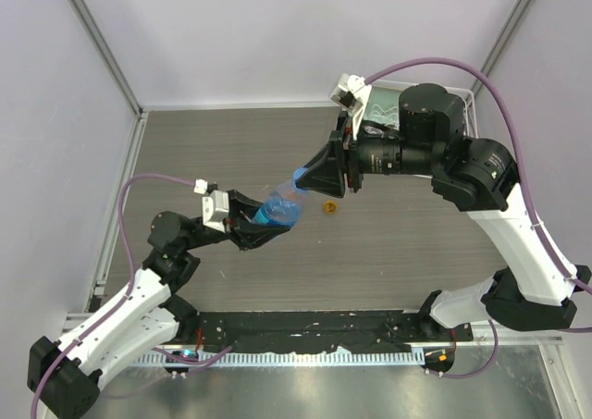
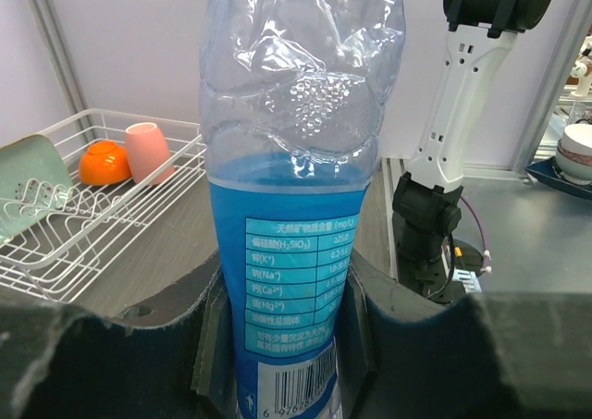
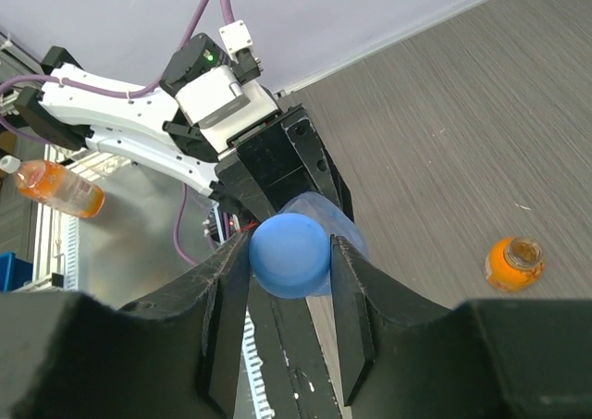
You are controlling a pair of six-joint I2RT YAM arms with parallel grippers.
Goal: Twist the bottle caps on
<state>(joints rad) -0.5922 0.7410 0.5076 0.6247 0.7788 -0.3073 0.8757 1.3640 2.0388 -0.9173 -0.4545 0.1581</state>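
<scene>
My left gripper [image 1: 262,219] is shut on the clear bottle with the blue label [image 1: 280,210] and holds it tilted above the table, neck pointing to the right arm. In the left wrist view the bottle [image 2: 296,243] stands between the pads. My right gripper [image 1: 317,180] is closing on the blue cap [image 3: 289,254], which sits on the bottle's neck [image 1: 300,176]. A small orange jar stands on the table below the right gripper; it also shows in the right wrist view [image 3: 514,263]. The squat orange bottle [image 3: 59,187] lies far off behind the left arm.
A white wire rack [image 2: 65,243] at the table's far right corner holds an orange bowl [image 2: 104,162], a pink cup [image 2: 148,151] and a green plate [image 2: 32,183]. The right arm covers most of the rack [image 1: 470,100] in the top view.
</scene>
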